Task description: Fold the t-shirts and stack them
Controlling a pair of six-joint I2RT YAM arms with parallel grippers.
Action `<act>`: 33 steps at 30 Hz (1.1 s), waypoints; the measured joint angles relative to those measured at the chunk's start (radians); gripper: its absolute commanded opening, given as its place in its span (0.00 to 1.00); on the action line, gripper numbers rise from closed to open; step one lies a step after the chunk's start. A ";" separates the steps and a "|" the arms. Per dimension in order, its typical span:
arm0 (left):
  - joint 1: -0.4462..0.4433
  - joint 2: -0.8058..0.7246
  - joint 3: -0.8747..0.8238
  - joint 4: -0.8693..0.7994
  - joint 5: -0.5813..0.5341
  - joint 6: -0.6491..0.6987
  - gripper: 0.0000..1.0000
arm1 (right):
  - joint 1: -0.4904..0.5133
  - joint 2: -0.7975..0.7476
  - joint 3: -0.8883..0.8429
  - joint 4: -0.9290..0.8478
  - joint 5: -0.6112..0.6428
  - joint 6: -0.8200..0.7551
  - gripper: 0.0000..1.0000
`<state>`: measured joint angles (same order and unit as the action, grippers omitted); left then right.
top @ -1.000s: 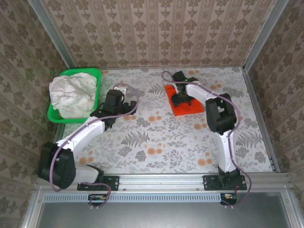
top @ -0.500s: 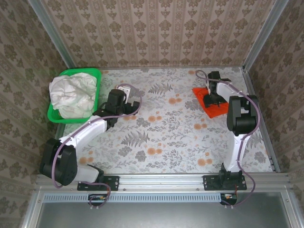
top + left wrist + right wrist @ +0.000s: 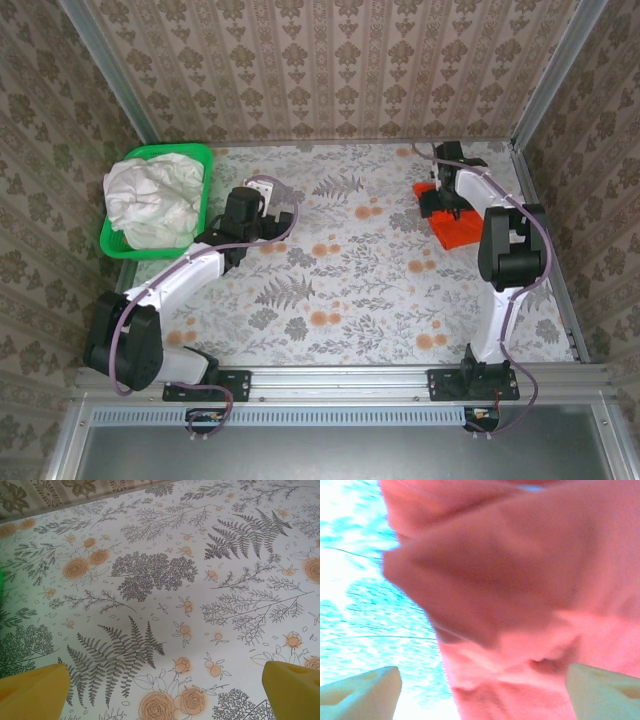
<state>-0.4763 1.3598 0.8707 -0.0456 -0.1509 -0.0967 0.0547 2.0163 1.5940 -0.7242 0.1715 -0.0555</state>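
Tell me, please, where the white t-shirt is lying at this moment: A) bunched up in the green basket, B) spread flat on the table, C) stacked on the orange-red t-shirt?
A: the white t-shirt lies crumpled inside the green basket at the far left of the table, well apart from the orange-red t-shirt at the far right.

Table point(image 3: 340, 290) centre and bottom lie open. Basket point(image 3: 170, 150) with white shirt point(image 3: 150, 200) blocks upper left; orange shirt point(image 3: 462, 232) and right arm point(image 3: 510, 245) crowd the upper right.
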 measured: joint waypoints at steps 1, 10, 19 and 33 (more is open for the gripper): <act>0.000 0.000 0.000 0.002 0.000 0.000 1.00 | 0.012 0.012 0.026 0.000 0.000 0.000 0.76; 0.001 -0.013 -0.020 0.017 -0.004 0.000 1.00 | 0.029 0.201 0.204 -0.044 0.065 0.000 0.58; 0.008 -0.063 -0.066 0.017 -0.007 0.000 1.00 | -0.054 0.259 0.261 -0.095 0.166 -0.015 0.57; 0.100 -0.095 -0.124 0.054 0.033 0.016 1.00 | -0.197 0.117 0.102 0.018 0.087 -0.011 0.95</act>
<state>-0.3763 1.2648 0.7464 0.0082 -0.1181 -0.0811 -0.1421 2.1334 1.6958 -0.7059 0.2584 -0.0669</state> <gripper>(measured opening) 0.997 0.891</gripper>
